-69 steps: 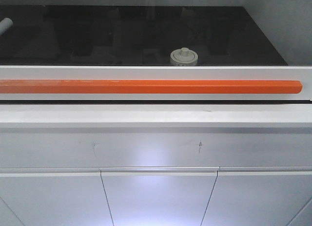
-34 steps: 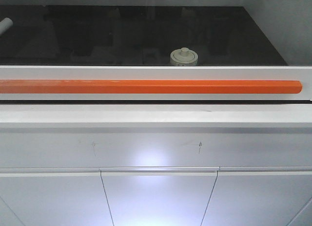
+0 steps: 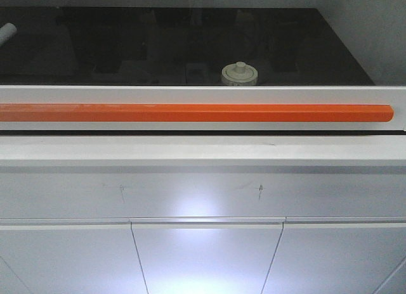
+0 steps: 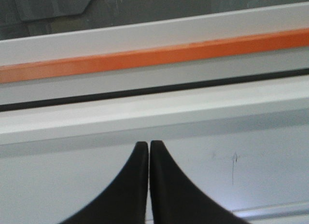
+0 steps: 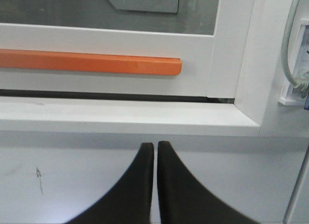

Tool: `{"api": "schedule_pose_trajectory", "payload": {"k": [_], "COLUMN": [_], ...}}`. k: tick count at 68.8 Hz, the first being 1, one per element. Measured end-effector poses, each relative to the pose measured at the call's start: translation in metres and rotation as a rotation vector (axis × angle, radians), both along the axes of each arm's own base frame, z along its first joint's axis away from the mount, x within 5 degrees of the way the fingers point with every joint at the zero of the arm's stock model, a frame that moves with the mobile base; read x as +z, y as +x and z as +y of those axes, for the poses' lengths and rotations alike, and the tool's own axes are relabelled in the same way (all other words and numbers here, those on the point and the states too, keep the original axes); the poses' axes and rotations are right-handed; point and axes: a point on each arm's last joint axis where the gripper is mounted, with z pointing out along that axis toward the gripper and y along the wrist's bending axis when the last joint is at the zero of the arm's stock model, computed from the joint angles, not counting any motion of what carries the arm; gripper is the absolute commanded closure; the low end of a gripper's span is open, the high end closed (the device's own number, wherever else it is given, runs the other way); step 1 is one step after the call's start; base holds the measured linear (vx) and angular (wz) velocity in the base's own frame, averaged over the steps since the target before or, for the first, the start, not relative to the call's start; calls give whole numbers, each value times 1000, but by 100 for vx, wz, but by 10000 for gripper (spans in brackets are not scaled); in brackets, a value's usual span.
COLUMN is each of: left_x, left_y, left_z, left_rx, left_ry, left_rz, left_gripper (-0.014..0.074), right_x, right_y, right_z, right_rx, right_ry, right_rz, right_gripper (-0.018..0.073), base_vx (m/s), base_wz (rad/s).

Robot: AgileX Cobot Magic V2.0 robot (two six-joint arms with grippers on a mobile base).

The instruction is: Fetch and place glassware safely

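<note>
The glassware (image 3: pixel 240 73) shows only by its cream-white lid with a central knob, behind the glass sash on the dark work surface, just above the white sash frame; its body is hidden. My left gripper (image 4: pixel 148 144) is shut and empty, pointing at the white cabinet front below the orange handle bar (image 4: pixel 154 55). My right gripper (image 5: pixel 156 145) is also shut with nothing in it, below the white sill near the right end of the orange bar (image 5: pixel 96 63). Neither gripper appears in the front view.
A long orange handle bar (image 3: pixel 190 112) runs across the lowered sash frame (image 3: pixel 190 94). A white sill (image 3: pixel 203 151) and cabinet doors (image 3: pixel 206 256) lie below. A white tube end (image 3: pixel 6 33) sits far left behind the glass. A cable and wall box (image 5: pixel 297 64) hang at the right.
</note>
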Motion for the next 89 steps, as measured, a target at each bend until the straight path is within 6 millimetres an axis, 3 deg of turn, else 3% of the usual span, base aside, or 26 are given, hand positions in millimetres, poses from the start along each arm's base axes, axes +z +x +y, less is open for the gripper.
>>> {"api": "schedule_pose_trajectory", "payload": {"k": [19, 25, 30, 45, 56, 63, 75, 89], "left_x": [20, 35, 60, 150, 208, 230, 236, 222], "left_y": [-2, -5, -11, -16, 4, 27, 73, 107], "left_z": [4, 5, 5, 5, 4, 4, 5, 6], "left_rx": [40, 46, 45, 47, 49, 49, 52, 53], "left_ry": [-100, -106, -107, -45, 8, 25, 32, 33], "left_rz": [-231, -299, -384, -534, -561, -531, -455, -365], "left_gripper": [594, 594, 594, 594, 594, 594, 594, 594], "right_x": [22, 31, 48, 129, 182, 208, 227, 210], "right_y": [-2, -4, -8, -15, 2, 17, 48, 93], "right_z": [3, 3, 4, 5, 4, 3, 2, -1], "right_rx": [29, 32, 30, 23, 23, 26, 42, 62], "right_ry": [-27, -35, -61, -111, -115, -116, -119, -48], "right_rz": [-240, -286, -341, -496, -513, -525, -573, -453], "right_gripper": [563, 563, 563, 563, 563, 563, 561, 560], "base_vx": [0, 0, 0, 0, 0, 0, 0, 0], "base_wz": [0, 0, 0, 0, 0, 0, 0, 0]}}
